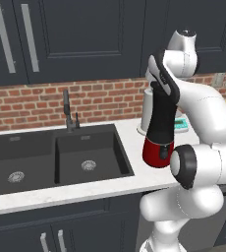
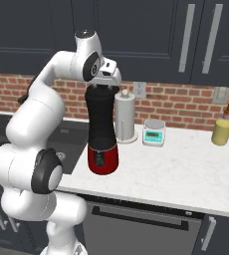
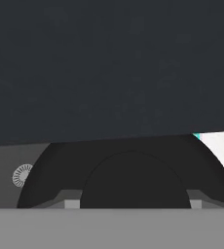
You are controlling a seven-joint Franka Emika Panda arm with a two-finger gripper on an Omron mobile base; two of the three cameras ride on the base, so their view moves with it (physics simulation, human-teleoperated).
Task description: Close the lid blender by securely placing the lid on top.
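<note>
Two-finger gripper (image 2: 104, 84) directly above tall black blender jar on red base (image 2: 101, 130); jaw state unclear. Press lid straight down, centred.

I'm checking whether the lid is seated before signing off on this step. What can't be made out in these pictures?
- Blender top rim, right base view: covered by the hand, so lid seating cannot be told.
- Blender jar's very top, left base view: hidden behind the arm.
- Gripper, hand view: fingertips cut by the bottom edge; jaws open or shut unclear.
- Scale display, right base view: too small to read.
</note>
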